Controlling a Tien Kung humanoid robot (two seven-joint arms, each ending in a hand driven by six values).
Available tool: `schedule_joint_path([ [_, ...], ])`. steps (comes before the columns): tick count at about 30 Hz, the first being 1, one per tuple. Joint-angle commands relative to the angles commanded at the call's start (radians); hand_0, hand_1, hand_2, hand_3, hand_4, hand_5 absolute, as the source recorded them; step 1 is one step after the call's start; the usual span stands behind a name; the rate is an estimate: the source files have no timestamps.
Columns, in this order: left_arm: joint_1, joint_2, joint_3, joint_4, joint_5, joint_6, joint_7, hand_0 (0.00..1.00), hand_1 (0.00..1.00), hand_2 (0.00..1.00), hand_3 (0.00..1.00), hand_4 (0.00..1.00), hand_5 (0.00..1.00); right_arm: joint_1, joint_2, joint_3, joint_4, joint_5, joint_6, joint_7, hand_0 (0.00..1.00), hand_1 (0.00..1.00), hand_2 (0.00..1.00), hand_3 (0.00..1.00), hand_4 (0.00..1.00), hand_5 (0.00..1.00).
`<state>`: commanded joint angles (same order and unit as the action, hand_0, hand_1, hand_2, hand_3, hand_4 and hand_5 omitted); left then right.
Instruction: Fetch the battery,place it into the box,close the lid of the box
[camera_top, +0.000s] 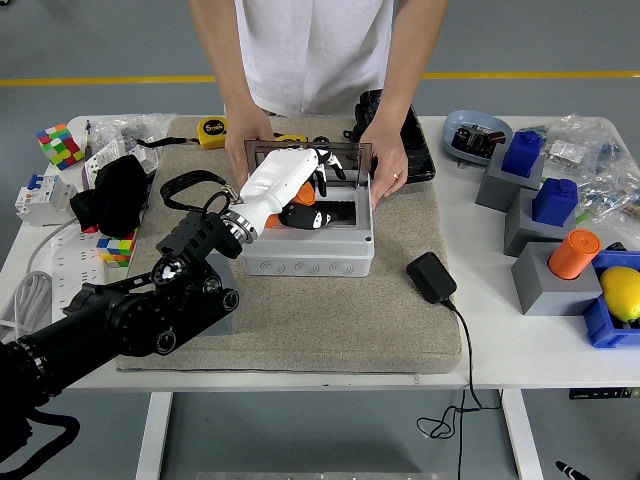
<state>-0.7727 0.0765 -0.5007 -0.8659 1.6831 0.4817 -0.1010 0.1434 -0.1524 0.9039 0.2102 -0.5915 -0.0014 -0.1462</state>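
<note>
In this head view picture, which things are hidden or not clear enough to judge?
- Battery: only an orange part shows inside the box; the left hand covers the rest, so whether it is released cannot be told.
- Lid: partly behind that hand and the person's hands.
- Right arm: outside the picture.
- Items in the plastic bags: too small.

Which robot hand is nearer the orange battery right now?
Left. The left hand is over the open box with the battery just beneath its fingers; whether it grips it is unclear. The right hand is out of view.
</note>
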Motion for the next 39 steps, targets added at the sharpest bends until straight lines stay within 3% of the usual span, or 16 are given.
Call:
schedule_joint_path([
  [1,0.000,0.000,0.001,0.000,-0.007,0.002,-0.007,0.369,0.517,0.517,0.608,0.998,0.047,0.000,0.000,0.000,0.000,0.000,0.000,0.000,0.652,0.672,0.690,0.580,0.951,0.556],
  [11,0.005,0.002,-0.003,-0.009,-0.022,0.011,-0.040,0.367,0.521,0.518,0.611,0.998,0.071,0.000,0.000,0.000,0.000,0.000,0.001,0.001,0.652,0.672,0.690,0.581,0.951,0.556],
  [18,0.026,0.021,-0.063,-0.103,-0.013,0.026,-0.071,0.359,0.518,0.518,0.611,0.998,0.080,0.001,-0.002,0.002,-0.001,-0.002,0.002,0.001,0.652,0.672,0.690,0.581,0.952,0.555],
  [23,0.036,0.036,-0.091,-0.169,-0.021,0.063,-0.145,0.349,0.514,0.517,0.609,0.998,0.094,0.001,-0.002,0.005,-0.002,-0.002,0.002,0.001,0.652,0.672,0.690,0.581,0.952,0.555],
  [27,0.035,0.035,-0.107,-0.173,-0.045,0.102,-0.220,0.314,0.498,0.491,0.589,0.998,0.142,0.002,-0.001,0.005,-0.001,-0.001,0.001,0.002,0.652,0.672,0.690,0.581,0.953,0.554],
  [30,0.030,0.034,-0.117,-0.157,-0.038,0.099,-0.215,0.314,0.498,0.491,0.589,0.998,0.142,0.002,-0.001,0.003,-0.001,0.000,0.001,0.002,0.652,0.672,0.690,0.581,0.953,0.554],
  [31,0.028,0.034,-0.123,-0.147,-0.037,0.084,-0.197,0.580,0.682,0.650,0.735,0.998,0.373,0.002,-0.001,0.002,-0.001,0.001,0.001,0.002,0.653,0.672,0.690,0.581,0.954,0.555],
  [33,0.026,0.034,-0.133,-0.137,-0.038,0.058,-0.169,0.580,0.682,0.650,0.735,0.998,0.373,0.002,-0.001,0.001,-0.001,0.001,0.000,0.002,0.653,0.672,0.690,0.581,0.954,0.555],
  [36,0.022,0.040,-0.152,-0.129,-0.040,-0.016,-0.103,0.580,0.682,0.650,0.735,0.998,0.373,0.001,-0.001,-0.001,-0.002,0.002,0.001,0.001,0.653,0.672,0.690,0.581,0.954,0.555],
  [37,0.022,0.041,-0.156,-0.128,-0.045,-0.036,-0.089,0.883,0.936,0.922,0.912,0.998,0.897,0.001,-0.001,-0.001,-0.002,0.003,0.001,0.001,0.653,0.672,0.690,0.581,0.954,0.555],
  [39,0.020,0.043,-0.162,-0.126,-0.054,-0.066,-0.070,0.883,0.936,0.922,0.912,0.998,0.897,0.000,-0.002,-0.004,-0.003,0.004,0.001,0.000,0.653,0.672,0.690,0.581,0.954,0.555],
])
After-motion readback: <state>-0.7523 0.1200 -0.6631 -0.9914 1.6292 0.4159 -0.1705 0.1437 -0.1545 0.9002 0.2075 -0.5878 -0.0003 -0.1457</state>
